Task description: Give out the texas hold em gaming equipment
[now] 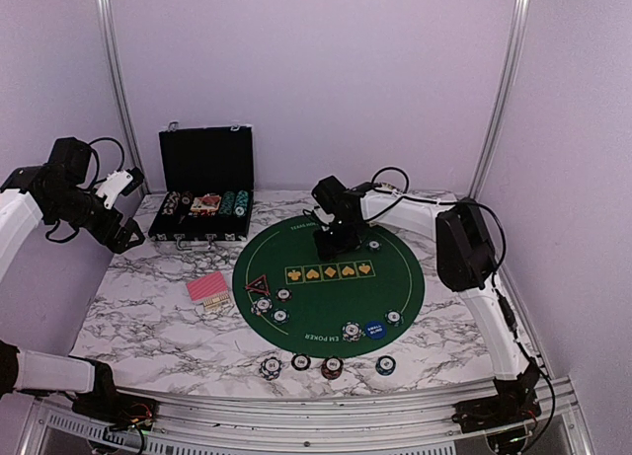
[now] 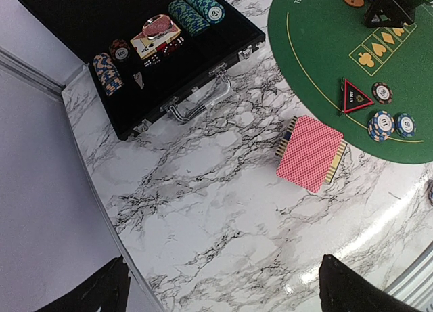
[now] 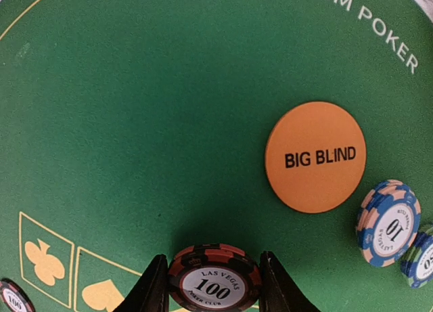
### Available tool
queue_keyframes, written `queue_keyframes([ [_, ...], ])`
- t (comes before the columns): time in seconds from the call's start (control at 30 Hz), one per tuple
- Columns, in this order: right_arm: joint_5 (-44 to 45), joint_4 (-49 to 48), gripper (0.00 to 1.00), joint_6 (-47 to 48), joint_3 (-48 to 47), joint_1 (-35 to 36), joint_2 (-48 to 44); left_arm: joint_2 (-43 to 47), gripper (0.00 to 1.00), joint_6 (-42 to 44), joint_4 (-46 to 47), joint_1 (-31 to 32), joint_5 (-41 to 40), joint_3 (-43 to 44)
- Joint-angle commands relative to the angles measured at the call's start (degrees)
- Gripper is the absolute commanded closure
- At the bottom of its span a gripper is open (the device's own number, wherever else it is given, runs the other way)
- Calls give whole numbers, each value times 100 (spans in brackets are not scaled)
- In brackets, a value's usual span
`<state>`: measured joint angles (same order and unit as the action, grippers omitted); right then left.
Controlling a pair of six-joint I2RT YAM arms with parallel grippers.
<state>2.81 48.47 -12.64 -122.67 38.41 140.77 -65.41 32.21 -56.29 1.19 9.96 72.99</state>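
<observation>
My right gripper (image 1: pixel 334 246) hovers low over the far part of the round green poker mat (image 1: pixel 326 299), shut on a black-and-red 100 poker chip (image 3: pixel 214 282), with a finger touching each side. The orange Big Blind button (image 3: pixel 315 156) lies just beyond it, with a blue 10 chip (image 3: pixel 388 224) at its right. The pink-red card deck (image 2: pixel 310 152) lies on the marble left of the mat. A black-red triangular marker (image 2: pixel 354 97) sits on the mat's left edge beside chips (image 2: pixel 382 124). My left gripper (image 2: pixel 223 271) hangs open and empty, high over the table's left side.
An open black case (image 1: pixel 205 203) with rows of chips, dice and cards stands at the back left. A blue disc button (image 1: pixel 374 329) and chips lie near the mat's front edge. Several chips (image 1: pixel 332 366) sit on the marble in front of the mat.
</observation>
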Motion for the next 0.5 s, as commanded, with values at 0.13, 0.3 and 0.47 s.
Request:
queue_keyframes([
  [0.13, -69, -74, 84, -69, -332, -174, 255, 23, 1, -4, -145, 14, -29, 36],
  [0.3, -6, -50, 83, -56, -624, -248, 443, 39, 1, -8, -145, 8, -78, 38],
  [0.47, -66, 7, 82, -58, -928, -269, 669, 71, 1, 22, -145, 7, -132, 40],
])
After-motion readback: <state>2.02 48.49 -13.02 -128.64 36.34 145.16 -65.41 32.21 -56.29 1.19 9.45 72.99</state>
